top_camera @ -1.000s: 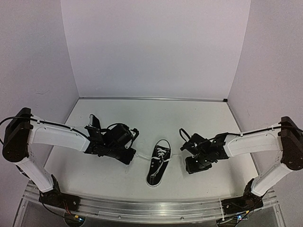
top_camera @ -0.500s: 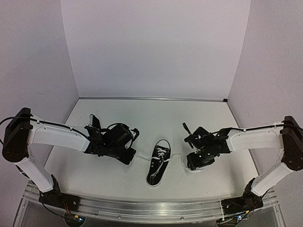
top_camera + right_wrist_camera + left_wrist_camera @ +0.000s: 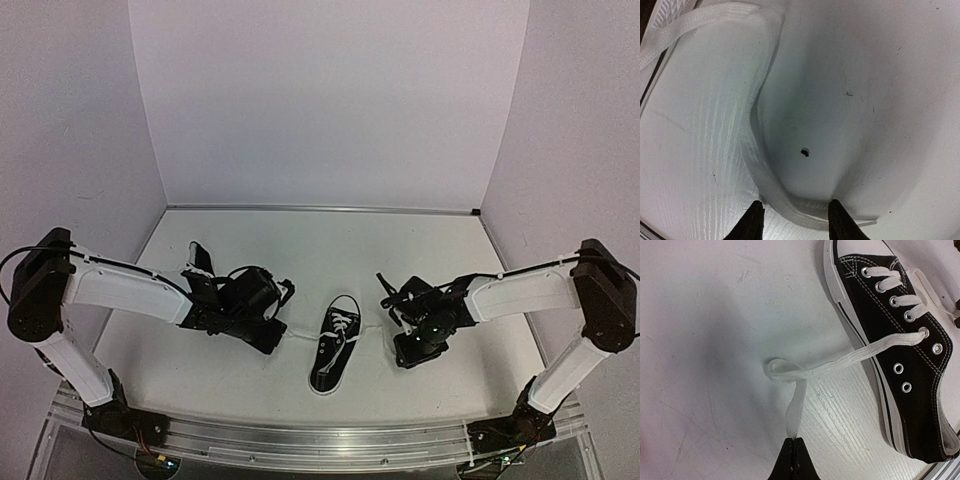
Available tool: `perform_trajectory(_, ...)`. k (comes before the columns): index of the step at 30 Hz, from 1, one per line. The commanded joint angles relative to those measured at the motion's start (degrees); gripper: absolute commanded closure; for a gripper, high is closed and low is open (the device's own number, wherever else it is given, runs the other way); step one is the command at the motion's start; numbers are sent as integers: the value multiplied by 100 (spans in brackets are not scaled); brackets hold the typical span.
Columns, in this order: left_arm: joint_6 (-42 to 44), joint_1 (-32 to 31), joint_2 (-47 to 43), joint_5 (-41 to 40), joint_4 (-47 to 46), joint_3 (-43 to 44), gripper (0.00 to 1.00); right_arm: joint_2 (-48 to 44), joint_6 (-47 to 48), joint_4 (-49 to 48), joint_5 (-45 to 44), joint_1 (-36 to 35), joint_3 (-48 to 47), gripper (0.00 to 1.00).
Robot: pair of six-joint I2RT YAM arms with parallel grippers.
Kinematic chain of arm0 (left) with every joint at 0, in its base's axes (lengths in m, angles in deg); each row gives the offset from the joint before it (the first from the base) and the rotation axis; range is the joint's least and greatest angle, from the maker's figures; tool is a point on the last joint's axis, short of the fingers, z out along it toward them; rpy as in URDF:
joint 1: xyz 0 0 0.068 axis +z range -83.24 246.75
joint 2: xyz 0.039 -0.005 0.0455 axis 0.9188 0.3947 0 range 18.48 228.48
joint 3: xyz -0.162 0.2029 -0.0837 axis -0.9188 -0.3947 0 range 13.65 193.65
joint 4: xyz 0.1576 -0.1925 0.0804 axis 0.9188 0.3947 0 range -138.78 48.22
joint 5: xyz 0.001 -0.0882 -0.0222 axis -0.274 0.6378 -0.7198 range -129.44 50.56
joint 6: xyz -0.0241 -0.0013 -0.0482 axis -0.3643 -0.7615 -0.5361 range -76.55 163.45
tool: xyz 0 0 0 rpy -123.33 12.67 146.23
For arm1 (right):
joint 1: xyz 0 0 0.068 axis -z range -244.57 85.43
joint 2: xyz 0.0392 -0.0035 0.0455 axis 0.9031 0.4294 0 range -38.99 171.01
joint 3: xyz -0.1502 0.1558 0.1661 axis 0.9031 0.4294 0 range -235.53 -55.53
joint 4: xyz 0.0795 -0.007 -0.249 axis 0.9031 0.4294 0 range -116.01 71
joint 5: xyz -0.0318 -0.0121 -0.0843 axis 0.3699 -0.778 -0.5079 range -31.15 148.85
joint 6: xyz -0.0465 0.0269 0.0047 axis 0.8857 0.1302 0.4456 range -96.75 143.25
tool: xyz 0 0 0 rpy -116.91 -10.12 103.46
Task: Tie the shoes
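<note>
While the shoe (image 3: 335, 352) lies on the worktop (image 3: 330, 250), the left pincer (image 3: 794, 441) is closed tight on its lace (image 3: 850, 356) end; the right pincer (image 3: 796, 204) stands part-open astride a lace loop (image 3: 752, 165), gripping nothing; a second shoe (image 3: 199, 256), perhaps, hides behind the left arm (image 3: 120, 290)

**Three Views, One Shoe Shared**

The top camera looks down from above and behind the arms (image 3: 120, 288). It is far enough back to take in the whole table (image 3: 330, 250), with the shoe (image 3: 332, 358) mid-table. The left wrist camera hangs close over the table, facing down on that shoe's side and its lace (image 3: 840, 361). The right wrist camera sits nearer still, its view filled by the second lace (image 3: 754, 165) on the tabletop.
</note>
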Motion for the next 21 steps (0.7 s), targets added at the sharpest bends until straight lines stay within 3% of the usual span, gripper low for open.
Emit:
perform_trajectory(1, -32, 103, 72, 169, -194, -107, 97, 24, -49, -19, 196, 11, 126, 73)
perform_trajectory(4, -62, 139, 155, 212, -232, -197, 87, -86, -160, -64, 273, 17, 246, 92)
perform_trajectory(7, -25, 139, 279, 299, -278, -235, 74, -164, -233, -128, 307, 15, 330, 100)
perform_trajectory(12, 108, 131, 485, 430, -287, -225, 58, -499, -418, -197, 331, 13, 420, 100)
perform_trajectory(21, -152, 142, 478, 99, -233, -404, 55, -1601, -712, -119, 348, 12, 348, 100)
